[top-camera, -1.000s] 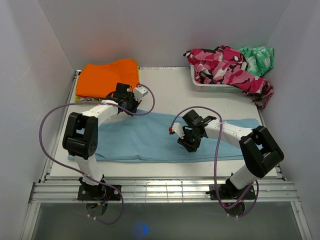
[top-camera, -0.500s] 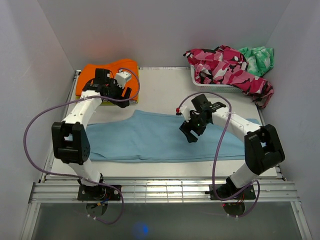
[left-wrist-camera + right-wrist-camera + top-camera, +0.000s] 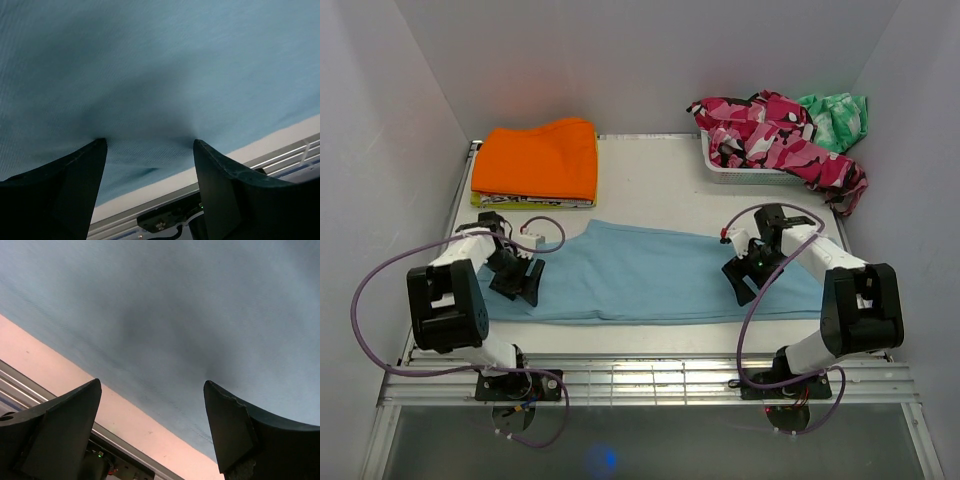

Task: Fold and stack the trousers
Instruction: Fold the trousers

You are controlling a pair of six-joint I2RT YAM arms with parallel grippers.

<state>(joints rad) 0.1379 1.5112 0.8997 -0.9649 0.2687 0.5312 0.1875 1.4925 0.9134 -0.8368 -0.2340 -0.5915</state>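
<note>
The light sky-blue trousers lie flat across the near half of the table, folded lengthwise into a long strip. My left gripper hovers low over their left end, jaws open, with nothing between the fingers; blue cloth fills the left wrist view. My right gripper is over the right part of the strip near its front edge, also open and empty; the right wrist view shows the cloth and the bare table edge.
An orange folded garment lies at the back left. A white basket at the back right holds a pink camouflage garment and a green one. White walls close in three sides; a metal rail runs along the front.
Both grippers have opened and let go of the trousers. The left arm swung from the back left to the strip's left end; the right arm moved right.
</note>
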